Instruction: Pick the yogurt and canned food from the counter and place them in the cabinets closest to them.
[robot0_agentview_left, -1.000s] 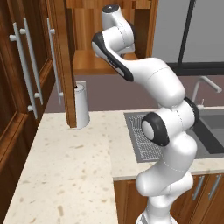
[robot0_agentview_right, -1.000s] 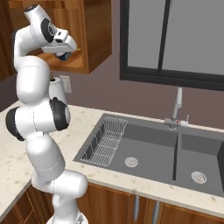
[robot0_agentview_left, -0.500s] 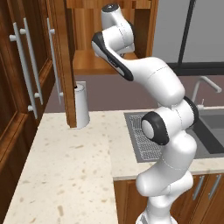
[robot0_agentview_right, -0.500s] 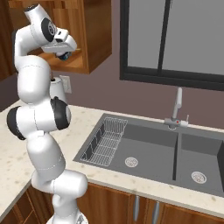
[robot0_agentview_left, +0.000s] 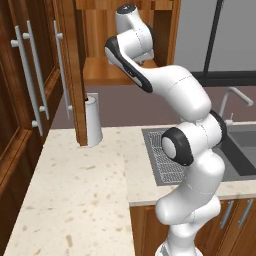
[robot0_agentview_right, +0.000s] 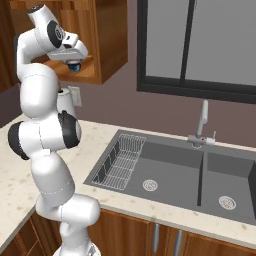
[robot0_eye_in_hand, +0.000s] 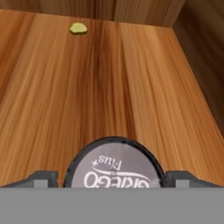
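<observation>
The canned food (robot0_eye_in_hand: 114, 167), a round tin with a grey-lilac printed top, sits between my two dark fingertips (robot0_eye_in_hand: 43, 178) in the hand view. My gripper (robot0_eye_in_hand: 112, 179) is open around it on the wooden shelf (robot0_eye_in_hand: 109, 87) of the open wall cabinet (robot0_agentview_left: 100, 75). In the right base view my gripper (robot0_agentview_right: 74, 64) reaches into that cabinet (robot0_agentview_right: 107, 40), with the tin's dark side below the hand. The yogurt is out of view. The speckled beige counter (robot0_agentview_left: 75, 190) lies below.
A small yellow-green bit (robot0_eye_in_hand: 78, 29) lies at the back of the shelf. The open cabinet door (robot0_agentview_left: 69, 75) hangs left of the arm, and a white paper-towel roll (robot0_agentview_left: 93, 120) stands under it. A dark double sink (robot0_agentview_right: 170, 170) with a wire rack (robot0_agentview_right: 120, 161) and faucet (robot0_agentview_right: 202, 125) is to the right.
</observation>
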